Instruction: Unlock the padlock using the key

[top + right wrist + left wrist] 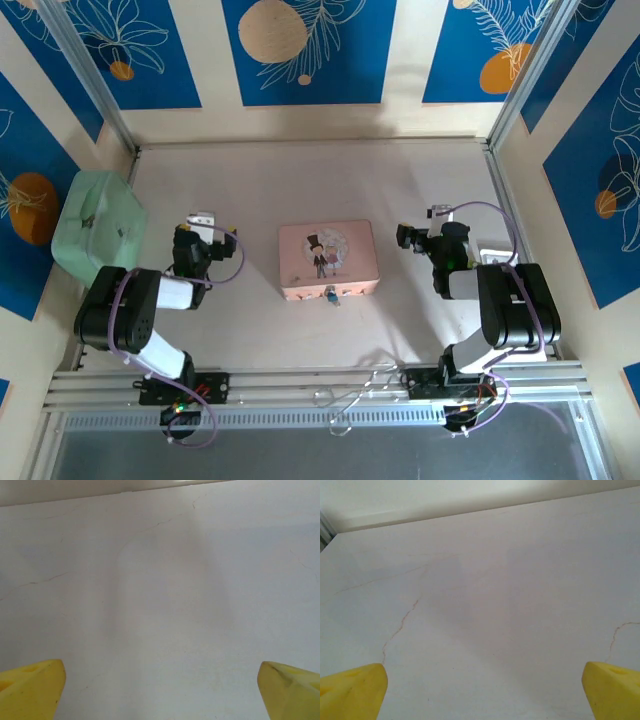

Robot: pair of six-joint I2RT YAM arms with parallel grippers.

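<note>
A pink picture box (328,258) lies in the middle of the table. The tiny blue padlock (330,293) hangs at its near front edge, with a silvery bit beside it. I cannot pick out the key. My left gripper (207,231) hovers left of the box, well apart from it. It is open, and in the left wrist view its yellow fingertips (352,692) stand wide over bare table. My right gripper (437,232) sits right of the box, also open. Bare tabletop lies between its yellow fingertips (30,687).
A mint green bag (95,225) lies at the table's left edge beside the left arm. Blue patterned walls close the table (300,180) on three sides. Loose wire loops (355,400) rest on the metal rail between the arm bases.
</note>
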